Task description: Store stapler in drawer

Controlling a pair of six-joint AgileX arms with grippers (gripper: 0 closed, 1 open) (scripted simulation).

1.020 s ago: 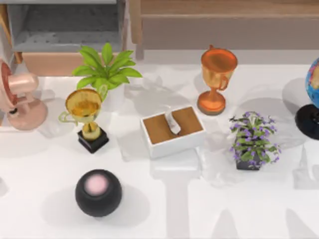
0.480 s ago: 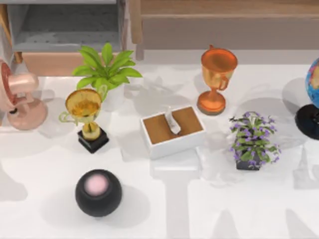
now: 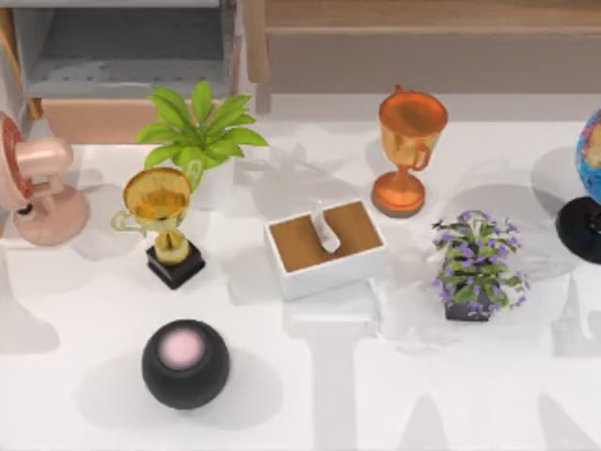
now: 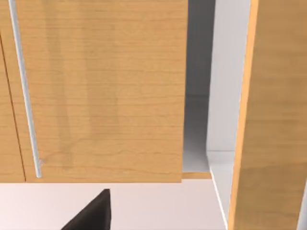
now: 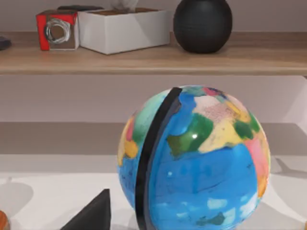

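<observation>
A shadow at the left edge of the table has widened, which suggests the left arm is travelling. The drawer stands open at far left; the stapler's place cannot be told. The left gripper faces a cabinet door and the right gripper faces a globe. Whether either is open cannot be told.
</observation>
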